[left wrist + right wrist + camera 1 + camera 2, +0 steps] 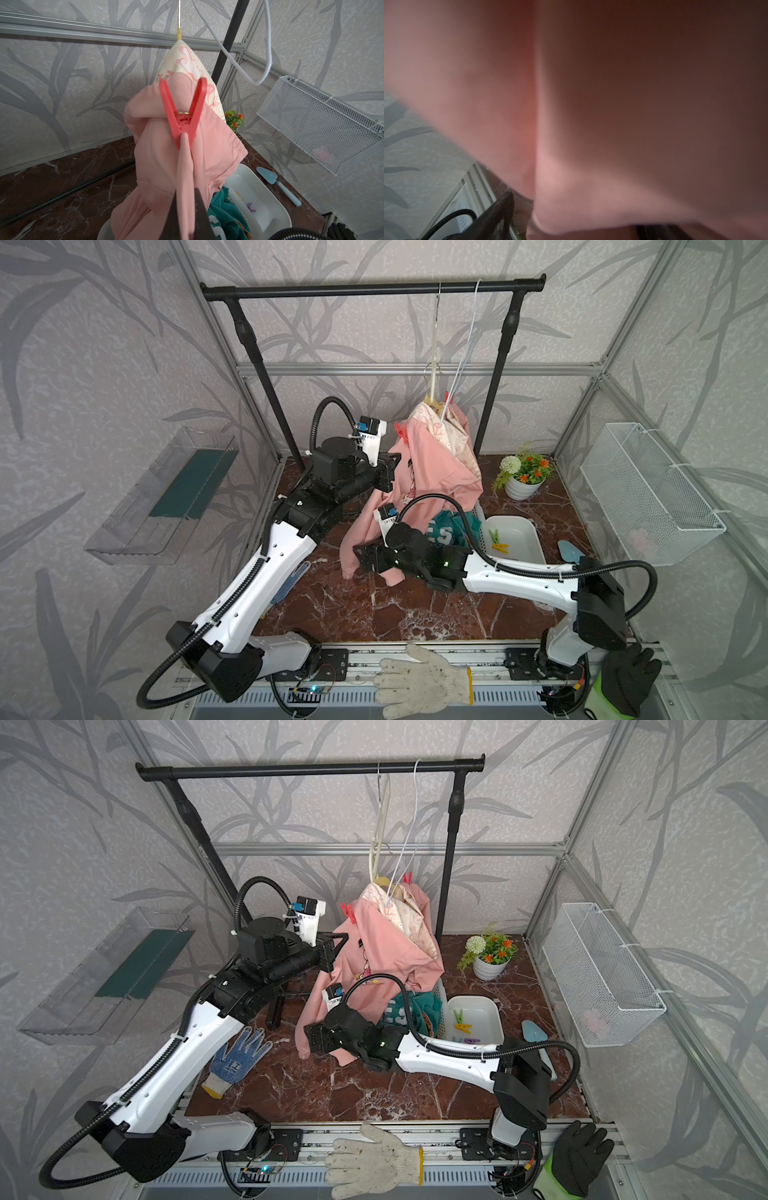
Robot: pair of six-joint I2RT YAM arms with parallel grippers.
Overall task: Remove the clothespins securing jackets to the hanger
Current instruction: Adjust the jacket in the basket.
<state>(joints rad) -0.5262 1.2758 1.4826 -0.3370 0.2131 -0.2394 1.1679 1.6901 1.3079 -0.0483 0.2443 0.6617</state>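
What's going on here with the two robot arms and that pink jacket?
The arms are working clothespins off a pink jacket hanging from the rack. The left gripper is shut on a fold of the jacket just below a red clothespin clipped to it. A second red clothespin sits higher up. The right gripper is against the lower sleeve; whether it grips is unclear. A green clothespin and a yellow clothespin lie in the white bin.

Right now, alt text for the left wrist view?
A red clothespin pinches a fold of the hanging pink jacket; the left gripper is shut on the same fold lower down. A white bin sits beyond the jacket.
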